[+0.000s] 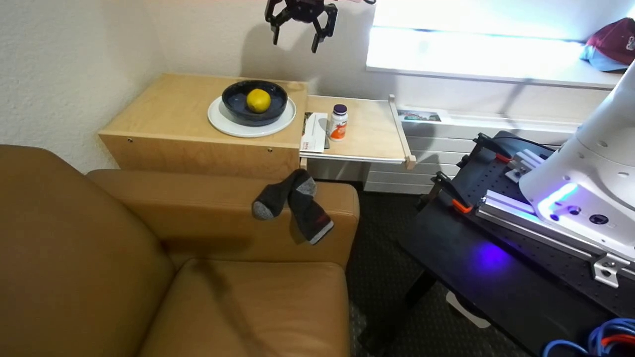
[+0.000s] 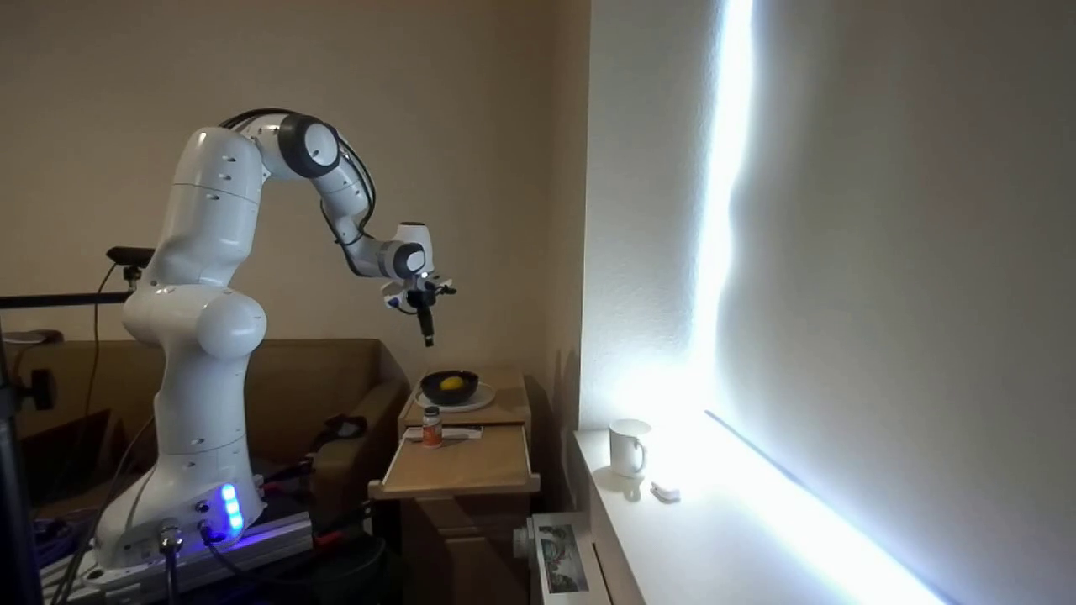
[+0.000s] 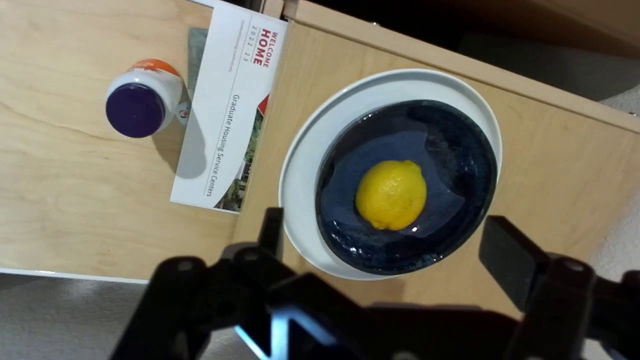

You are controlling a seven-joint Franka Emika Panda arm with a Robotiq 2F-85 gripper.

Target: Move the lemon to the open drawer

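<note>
The yellow lemon (image 1: 258,100) lies in the dark blue bowl (image 1: 238,108) on a white plate (image 1: 218,119) on top of the wooden side table. It also shows in an exterior view (image 2: 451,383) and in the wrist view (image 3: 391,195). The open drawer (image 1: 369,119) is a shallow light-wood pull-out beside the bowl; it also shows in an exterior view (image 2: 458,470) and at the left of the wrist view (image 3: 75,175). My gripper (image 1: 294,47) is open and empty, well above the bowl, its fingers (image 3: 384,217) spread apart in the wrist view.
A white bottle with a purple lid (image 1: 339,122) stands in the drawer next to a printed leaflet (image 1: 314,132). Dark socks (image 1: 297,201) lie on the brown sofa's arm (image 1: 218,198). A wall runs behind the side table, with a windowsill and mug (image 2: 629,448) nearby.
</note>
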